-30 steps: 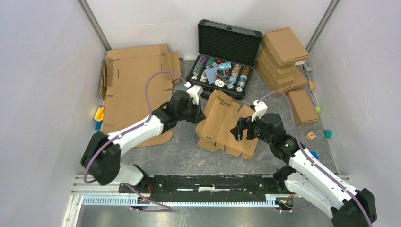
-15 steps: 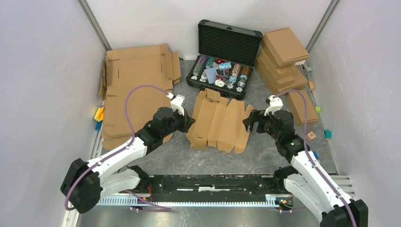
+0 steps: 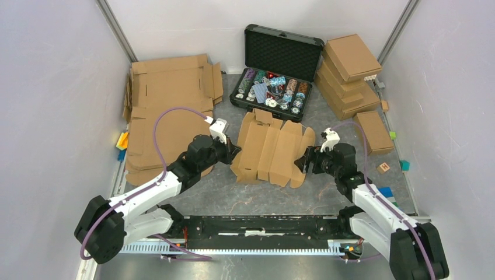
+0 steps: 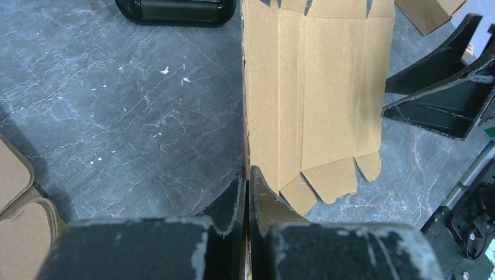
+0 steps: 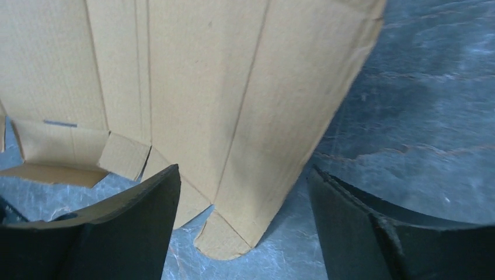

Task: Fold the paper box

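Observation:
The paper box (image 3: pixel 271 151) lies unfolded and nearly flat on the grey table, a brown cardboard sheet with creases and cut tabs. My left gripper (image 3: pixel 233 153) is at its left edge. In the left wrist view the jaws (image 4: pixel 246 181) are shut on that thin edge, and the sheet (image 4: pixel 327 87) stretches away to the right. My right gripper (image 3: pixel 302 161) is at the sheet's right edge with its jaws open. In the right wrist view the sheet's rounded corner tab (image 5: pixel 227 233) lies between the two wide-apart fingers (image 5: pixel 146 204), without touching them.
An open black case (image 3: pixel 274 87) of poker chips stands just behind the sheet. Folded brown boxes (image 3: pixel 350 67) are stacked at the back right, with one more (image 3: pixel 373 131) beside them. Large cardboard sheets (image 3: pixel 169 111) cover the left side. Small coloured blocks (image 3: pixel 383 168) lie by the walls.
The box was raised and bunched between the arms and now lies spread flat. The left arm drew back left with its edge. The right gripper came in lower at the right edge.

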